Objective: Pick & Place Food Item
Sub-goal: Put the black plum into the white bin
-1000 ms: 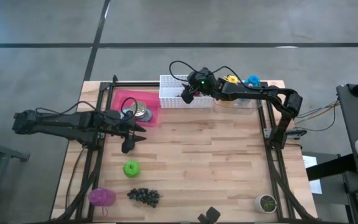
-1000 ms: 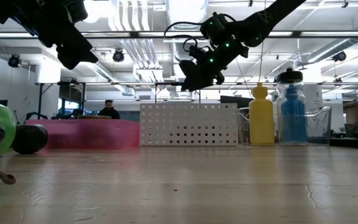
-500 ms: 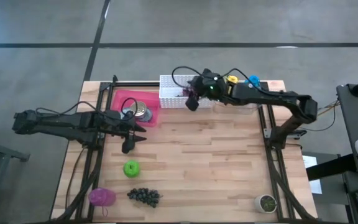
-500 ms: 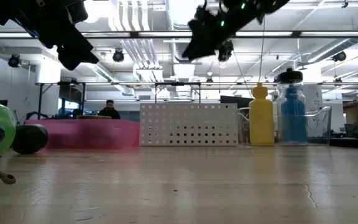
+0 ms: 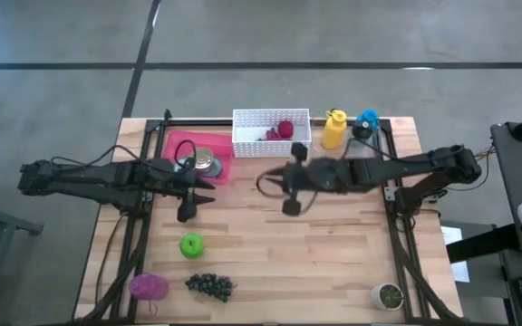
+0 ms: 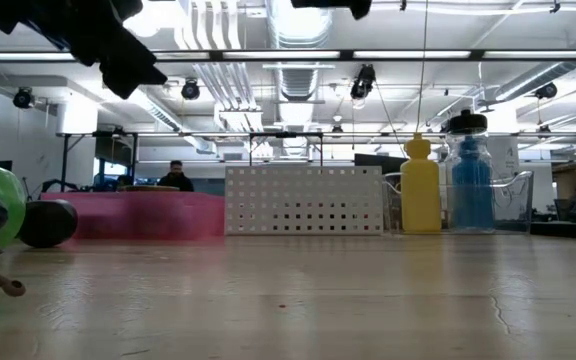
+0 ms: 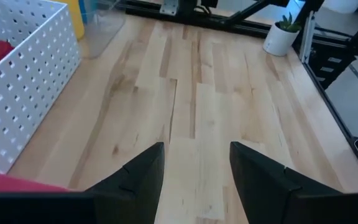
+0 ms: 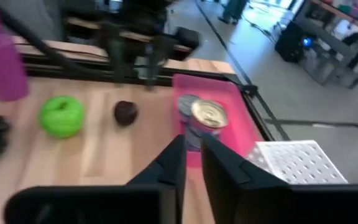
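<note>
Swung away from white basket [image 5: 271, 133] to mid-table, right gripper [image 5: 290, 192] nearly pinched together, empty. Red food item [image 5: 285, 129] lying inside basket, roundish, no clear long axis. Left gripper [image 5: 188, 195] parted, empty.

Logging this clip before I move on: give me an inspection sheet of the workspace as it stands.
Surface: wooden table, light planks, dark frame rails along its edges.
Job's things: red food item in the white perforated basket; green apple, dark grapes and a small dark fruit on the table.
Clutter: pink tray holding cans; yellow bottle; blue bottle; purple bottle; small potted plant.
Grippers: left gripper open, empty, beside the pink tray; right gripper narrowly shut, empty, over mid-table.
Cables: black cable looping at the right wrist.
Surroundings: people seated in the room behind.
</note>
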Controlling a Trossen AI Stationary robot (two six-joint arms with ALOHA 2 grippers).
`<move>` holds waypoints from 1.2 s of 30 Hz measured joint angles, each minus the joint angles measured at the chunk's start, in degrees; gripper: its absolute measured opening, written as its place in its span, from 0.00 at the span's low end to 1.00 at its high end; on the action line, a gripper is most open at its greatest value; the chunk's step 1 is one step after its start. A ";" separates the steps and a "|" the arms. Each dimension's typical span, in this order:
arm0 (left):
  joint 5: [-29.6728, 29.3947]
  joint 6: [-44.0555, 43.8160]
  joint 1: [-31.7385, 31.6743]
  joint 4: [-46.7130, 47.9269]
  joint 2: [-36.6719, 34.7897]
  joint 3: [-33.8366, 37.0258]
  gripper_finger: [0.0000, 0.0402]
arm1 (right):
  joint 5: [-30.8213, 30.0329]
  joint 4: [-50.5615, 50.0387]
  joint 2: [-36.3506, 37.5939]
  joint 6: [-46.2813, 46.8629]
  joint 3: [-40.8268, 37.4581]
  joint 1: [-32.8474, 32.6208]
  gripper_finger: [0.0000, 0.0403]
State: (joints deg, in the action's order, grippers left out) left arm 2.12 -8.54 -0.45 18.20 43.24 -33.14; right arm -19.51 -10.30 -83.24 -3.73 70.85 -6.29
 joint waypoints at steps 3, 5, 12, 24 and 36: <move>0.01 0.33 0.00 0.14 0.02 -0.63 0.47 | -0.23 0.18 -0.07 0.64 0.00 -3.84 0.04; -0.01 1.08 0.00 0.04 0.00 -0.95 0.46 | -0.24 0.21 -0.28 1.52 0.00 -6.11 0.03; 0.01 1.57 0.00 0.23 0.00 -2.04 0.44 | -0.22 0.80 -2.75 3.50 0.00 -11.66 0.02; 3.71 2.56 1.03 1.20 0.00 -2.68 0.38 | -0.13 1.67 -6.84 4.08 -0.55 -14.90 0.02; 2.92 2.79 9.92 3.18 0.13 -3.30 0.30 | -0.02 2.36 -7.10 5.90 -0.55 -15.53 0.02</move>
State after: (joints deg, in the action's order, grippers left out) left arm 5.03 -5.74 9.47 21.37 43.38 -36.44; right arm -19.53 -7.94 -90.35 2.17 70.30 -21.81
